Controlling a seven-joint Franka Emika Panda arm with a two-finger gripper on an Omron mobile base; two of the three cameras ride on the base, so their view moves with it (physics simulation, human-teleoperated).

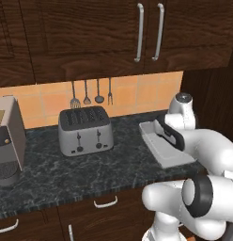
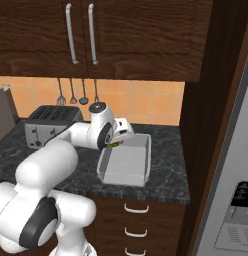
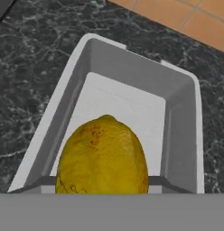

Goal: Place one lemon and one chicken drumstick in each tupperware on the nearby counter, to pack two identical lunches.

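Note:
A yellow lemon (image 3: pixel 103 155) sits between my gripper's (image 2: pixel 116 143) fingers, close to the hand camera and hiding the fingertips. A sliver of the lemon (image 2: pixel 115 144) peeks out under the hand in the right base view. It hangs just above the near end of a light-grey rectangular tupperware (image 3: pixel 132 72), whose floor is bare. The tupperware (image 2: pixel 127 167) stands on the black speckled counter (image 2: pixel 166 150) near its right end; in the left base view the tupperware (image 1: pixel 174 157) is partly behind my forearm. The chicken drumstick is out of view.
A silver toaster (image 1: pixel 85 130) stands left of the tray, with a coffee machine (image 1: pixel 8 141) further left. Utensils (image 1: pixel 90 94) hang on the tiled wall. Upper cabinets overhang the counter. A tall dark panel and a fridge (image 2: pixel 231 175) close off the right side.

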